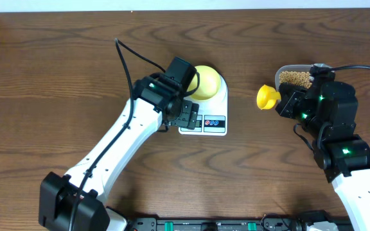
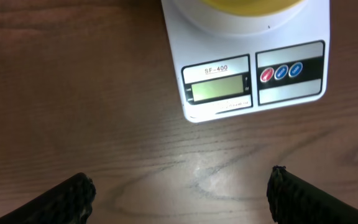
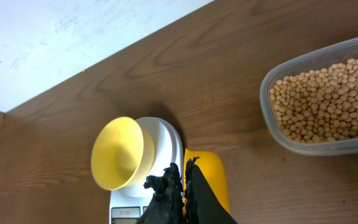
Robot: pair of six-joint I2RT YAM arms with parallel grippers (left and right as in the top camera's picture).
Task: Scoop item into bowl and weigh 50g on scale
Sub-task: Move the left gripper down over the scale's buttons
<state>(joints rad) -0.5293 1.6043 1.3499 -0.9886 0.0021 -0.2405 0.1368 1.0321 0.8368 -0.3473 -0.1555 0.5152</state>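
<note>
The pale-yellow bowl (image 1: pixel 205 82) sits empty on the round platform of the white scale (image 1: pixel 218 122); both also show in the right wrist view, the bowl (image 3: pixel 120 152) on the scale (image 3: pixel 169 140). The scale's display (image 2: pixel 217 88) reads blank. The tan beans (image 3: pixel 325 99) fill a clear tub (image 1: pixel 294 77) at the right. My left gripper (image 2: pixel 182 196) is open and empty over bare table just in front of the scale (image 2: pixel 253 68). My right gripper (image 3: pixel 184 177) is shut on a bright yellow scoop (image 1: pixel 267 97), held between the scale and the tub; the scoop (image 3: pixel 210 177) looks empty.
The clear tub (image 3: pixel 272 118) stands to the right of the scale. A white wall strip (image 3: pixel 73 37) runs behind the brown wooden table. The left arm (image 1: pixel 124 138) reaches diagonally across the table's left half, with a black cable (image 1: pixel 130 61) looping above it.
</note>
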